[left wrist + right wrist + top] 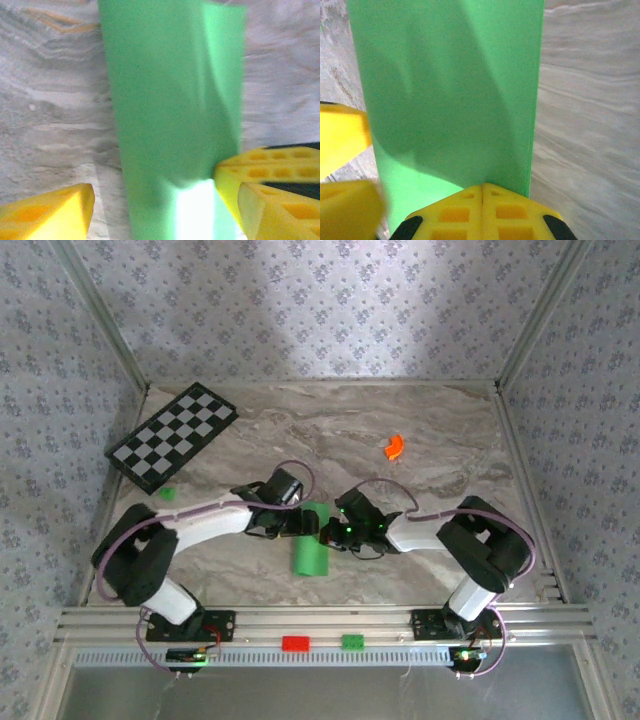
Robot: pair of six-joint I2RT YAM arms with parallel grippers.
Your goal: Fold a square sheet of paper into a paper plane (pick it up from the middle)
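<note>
At the right pincer (pixel 482 192): jaws pressed tight together, tips planted on the right edge of the square sheet of paper (pixel 310 545), likely to pin it or flatten a crease. Cannot tell whether a layer is nipped between them. Opposite, the left pincer (pixel 167 205) gapes wide, one finger either side of the sheet, gripping nothing, seemingly keeping it in line. Sheet lies mid-tabletop (pixel 430 430), folded to a narrow strip between the two arms. Both wrist views crop its length. Fold layers are blurred, count uncertain.

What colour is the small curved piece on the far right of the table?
The curved piece is orange, clearest in the top external view.
</note>
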